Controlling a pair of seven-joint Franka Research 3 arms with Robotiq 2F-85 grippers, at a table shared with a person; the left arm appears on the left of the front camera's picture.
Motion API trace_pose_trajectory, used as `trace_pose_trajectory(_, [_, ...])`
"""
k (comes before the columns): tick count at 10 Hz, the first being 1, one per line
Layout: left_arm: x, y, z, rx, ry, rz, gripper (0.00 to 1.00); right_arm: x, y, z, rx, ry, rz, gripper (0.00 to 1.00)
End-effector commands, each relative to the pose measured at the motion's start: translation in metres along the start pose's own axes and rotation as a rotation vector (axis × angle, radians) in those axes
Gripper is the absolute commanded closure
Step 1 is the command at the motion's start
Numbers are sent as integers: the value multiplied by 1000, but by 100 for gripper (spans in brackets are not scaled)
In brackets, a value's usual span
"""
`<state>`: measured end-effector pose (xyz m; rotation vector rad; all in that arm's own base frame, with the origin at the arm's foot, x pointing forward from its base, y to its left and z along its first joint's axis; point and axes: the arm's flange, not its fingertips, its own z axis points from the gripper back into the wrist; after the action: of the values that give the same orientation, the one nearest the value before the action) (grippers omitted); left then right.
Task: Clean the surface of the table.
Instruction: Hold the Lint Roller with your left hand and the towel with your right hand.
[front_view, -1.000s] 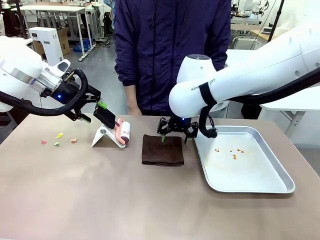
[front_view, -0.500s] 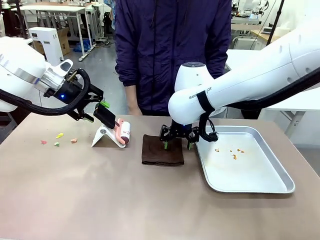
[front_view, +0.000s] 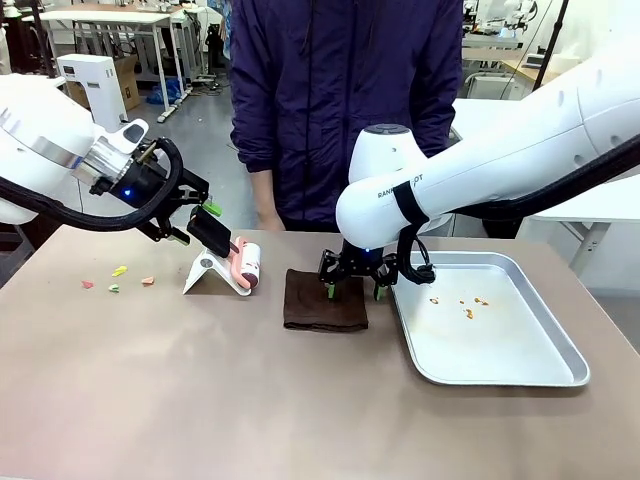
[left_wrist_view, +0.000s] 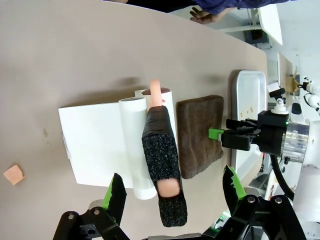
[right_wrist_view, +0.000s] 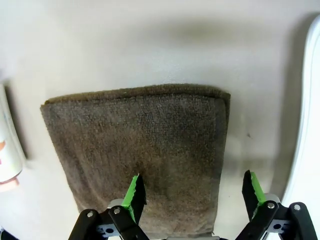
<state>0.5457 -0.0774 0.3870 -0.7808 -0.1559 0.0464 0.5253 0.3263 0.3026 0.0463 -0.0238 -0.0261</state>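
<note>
The taupe-brown table carries a folded dark brown cloth at its middle and a few small coloured scraps at the far left. My right gripper hangs open just over the cloth's far right edge. In the right wrist view its green fingertips straddle the near part of the cloth. A lint roller with a pink stem and a black foam handle rests on a white stand. My left gripper is open, one finger on either side of that handle.
A shiny metal tray with a few orange crumbs lies at the right, beside the cloth. A person in a dark jacket stands at the far edge, one hand near the table. The table's front half is bare.
My right gripper has come down and slightly right onto the cloth's edge, then held still. My left gripper has edged a little toward the roller handle.
</note>
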Motion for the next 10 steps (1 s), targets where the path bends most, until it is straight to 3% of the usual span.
trace_pose_trajectory(1, [5,-3,-5,-12,-16,7,0,1,6,1,28,0,-12,27])
trace_pose_trajectory(2, [5,-3,-5,-13,-16,9,59,1,6,1,27,9,-19,60])
trace_pose_trajectory(3, [5,-4,-5,-9,-28,5,60,0,7,0,33,14,-18,87])
trace_pose_trajectory(4, [4,-4,-5,-6,-30,-1,100,0,8,-1,37,18,-17,100])
trace_pose_trajectory(5, [4,-3,-5,2,-31,-4,64,0,7,-2,35,23,-14,76])
trace_pose_trajectory(6, [4,-3,-5,5,-32,-5,100,0,7,-3,36,27,-16,100])
trace_pose_trajectory(10, [4,-5,-5,9,-40,-5,100,0,6,-5,55,43,-19,100])
